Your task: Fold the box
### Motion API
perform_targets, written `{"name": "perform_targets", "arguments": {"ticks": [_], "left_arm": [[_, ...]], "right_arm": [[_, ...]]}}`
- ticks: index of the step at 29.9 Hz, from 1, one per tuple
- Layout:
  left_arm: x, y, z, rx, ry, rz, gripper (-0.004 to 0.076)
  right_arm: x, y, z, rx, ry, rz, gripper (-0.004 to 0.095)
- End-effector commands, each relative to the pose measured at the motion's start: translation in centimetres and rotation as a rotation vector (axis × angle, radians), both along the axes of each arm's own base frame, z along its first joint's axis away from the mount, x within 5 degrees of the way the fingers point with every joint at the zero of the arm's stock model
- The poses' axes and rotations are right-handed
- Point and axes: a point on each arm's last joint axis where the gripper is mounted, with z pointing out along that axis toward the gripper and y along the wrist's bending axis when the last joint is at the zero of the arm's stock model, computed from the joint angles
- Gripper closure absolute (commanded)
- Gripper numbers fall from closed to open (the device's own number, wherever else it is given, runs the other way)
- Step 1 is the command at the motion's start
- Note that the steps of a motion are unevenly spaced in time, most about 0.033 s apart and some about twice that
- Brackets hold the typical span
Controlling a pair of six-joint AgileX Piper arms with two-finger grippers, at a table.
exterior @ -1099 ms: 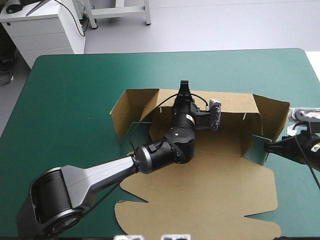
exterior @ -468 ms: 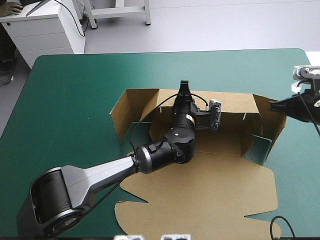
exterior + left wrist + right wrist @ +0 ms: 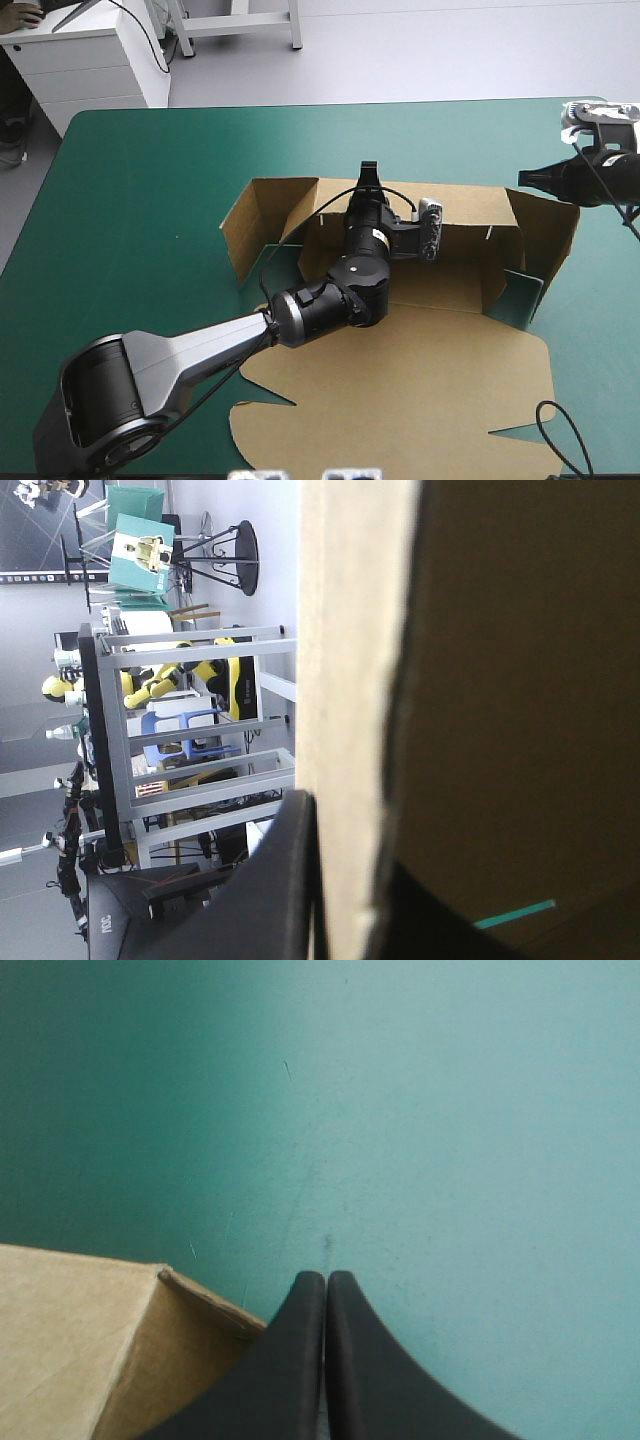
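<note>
Table cover: the wide teal-green table cover (image 3: pixel 150 200) shows on every side of the box.

Box: the large brown cardboard box (image 3: pixel 420 370) is a cut sheet, only half formed. Its far wall (image 3: pixel 465 205) and its side walls stand up. Its big lid panel with wavy edges (image 3: pixel 330 425) lies flat on the near side.

Left gripper: the left gripper (image 3: pixel 367 176) is at the top edge of the box's far wall, left of that wall's middle. Its black fingers (image 3: pixel 260 890) are almost closed and pinch the board between them.

Right gripper: the right gripper (image 3: pixel 524 180) hovers near the box's far right corner, just above the right wall (image 3: pixel 548 235). I see no contact. Its fingers (image 3: pixel 300 1360) are pressed together in one point and hold nothing.

Step in hand: it seems to be the raising of the walls, with the far wall held upright.

Next move: the right tip probably must reach the right wall and push it inward. The left grip should not let the far wall lean.
</note>
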Motion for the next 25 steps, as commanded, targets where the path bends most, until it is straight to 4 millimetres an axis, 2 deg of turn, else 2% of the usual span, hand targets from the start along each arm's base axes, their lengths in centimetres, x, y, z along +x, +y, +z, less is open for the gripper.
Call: {"name": "perform_targets", "arguments": {"ticks": [1, 12, 21, 25], "left_arm": [[-0.9, 0.1, 1.6, -0.095, 0.032, -0.016, 0.0731], [-0.9, 0.1, 1.6, -0.107, 0.033, -0.013, 0.0731], [-0.8, 0.2, 1.6, -0.094, 0.031, -0.004, 0.0731], [-0.8, 0.3, 1.6, -0.091, 0.031, 0.003, 0.0731]], "right_arm": [[0.6, -0.1, 1.4, -0.001, -0.086, -0.001, 0.0918], [2.3, -0.4, -1.5, -0.010, 0.042, 0.028, 0.0922], [1.9, 0.2, -2.0, 0.033, 0.108, 0.094, 0.0922], [1.2, 0.5, -3.0, 0.053, 0.125, 0.118, 0.0922]]}}
